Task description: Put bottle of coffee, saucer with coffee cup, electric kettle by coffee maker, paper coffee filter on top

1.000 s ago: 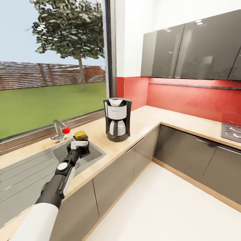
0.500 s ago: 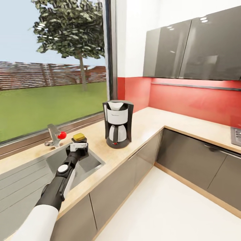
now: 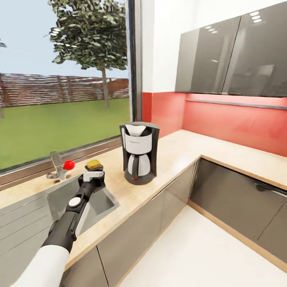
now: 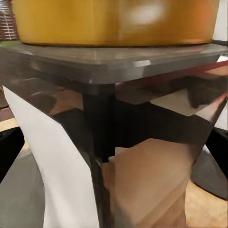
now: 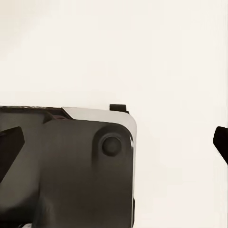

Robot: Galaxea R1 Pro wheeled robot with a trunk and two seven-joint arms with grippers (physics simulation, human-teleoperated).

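The left claw (image 3: 94, 174) is clenched on the bottle of coffee (image 3: 95, 164), carried above the far right corner of the sink (image 3: 48, 207) set into the bench (image 3: 175, 153); from the head view its yellow-tan cap shows above the claw, and in the left wrist view the dark body, white label and cap (image 4: 114, 21) sit close before the lens with the black fingertips (image 4: 9, 149) at either side. The coffee maker (image 3: 138, 152) stands upright on the bench just beyond the sink, apart from the bottle, its carafe in place and the red switch at its foot. The tap (image 3: 59, 167) with its red knob stands behind the sink by the window. The right claw appears in the right wrist view as dark finger edges (image 5: 221, 142) over pale floor and a dark part of the robot; whether it is parted or closed I cannot tell, though nothing lies between the fingers.

The bottle is not yet down, and the risks lie in the setting; released over the basin, it would drop into the sink rather than land on the wood; swung too close, it or the claw could strike the coffee maker and push it, which the task wants kept where it is; let go tilted or from height, the squarish bottle could topple on the bench.
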